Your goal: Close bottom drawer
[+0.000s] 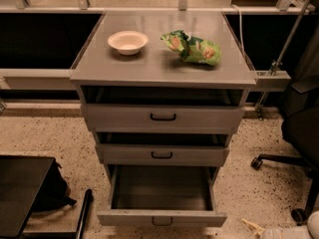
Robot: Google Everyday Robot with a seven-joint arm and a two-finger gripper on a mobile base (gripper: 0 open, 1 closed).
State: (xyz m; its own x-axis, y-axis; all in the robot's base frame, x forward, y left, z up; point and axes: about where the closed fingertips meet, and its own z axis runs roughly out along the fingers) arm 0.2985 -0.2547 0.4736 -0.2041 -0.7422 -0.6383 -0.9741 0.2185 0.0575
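while the bottom drawer (162, 218) stands pulled out, the gripper (255, 227) sits low right; its grip unclear.

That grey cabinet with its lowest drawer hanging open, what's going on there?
A robot is meant to shut the bottom drawer of the grey cabinet. Right now that drawer is pulled far out and looks empty. The robot's gripper shows only at the lower right edge, beside the drawer front and not touching it. A bowl and a green snack bag sit on top.
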